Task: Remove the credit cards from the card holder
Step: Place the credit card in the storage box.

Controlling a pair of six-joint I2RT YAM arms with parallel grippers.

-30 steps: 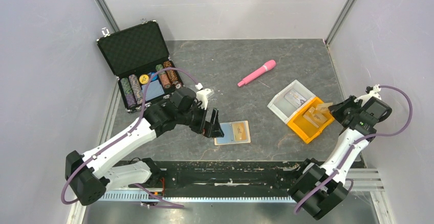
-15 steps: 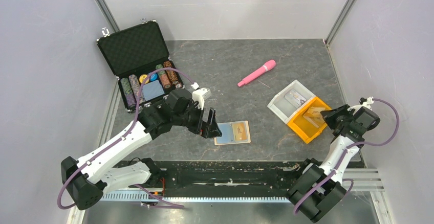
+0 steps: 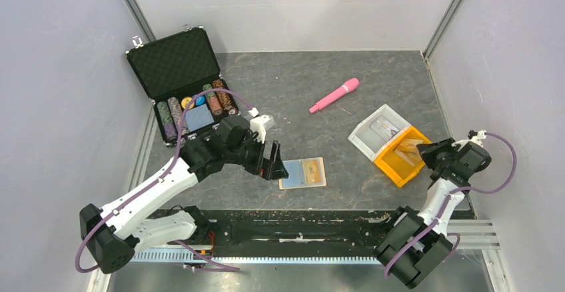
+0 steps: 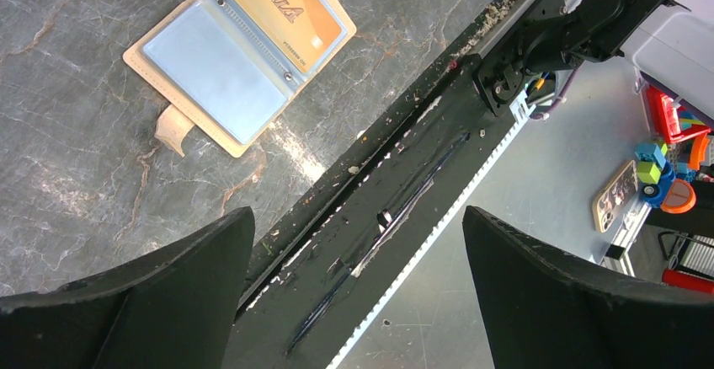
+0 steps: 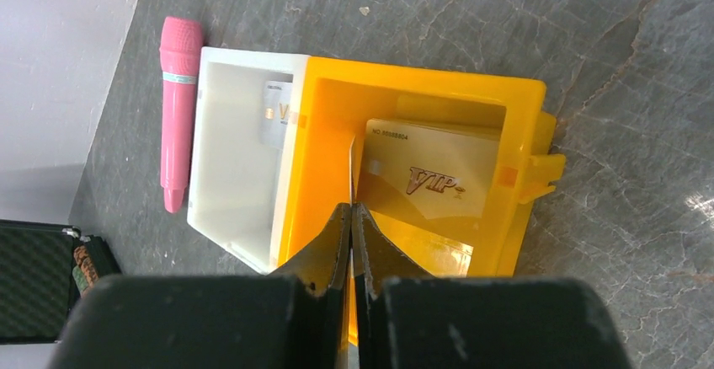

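One credit card [image 5: 351,171] shows only edge-on between the right fingers [image 5: 324,251].

The left arm [image 3: 153,189] is stretched forward and inward, with the left gripper [image 3: 276,161] spread wide and angled down. The right arm [image 3: 443,195] is folded upright, with the right gripper [image 5: 351,211] pinched on a card [image 5: 350,167].

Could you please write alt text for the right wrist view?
The shut right gripper pinches a gold credit card edge-on over an orange plastic tray holding another gold VIP card; a pink cylindrical wand lies beside the adjoining white tray.
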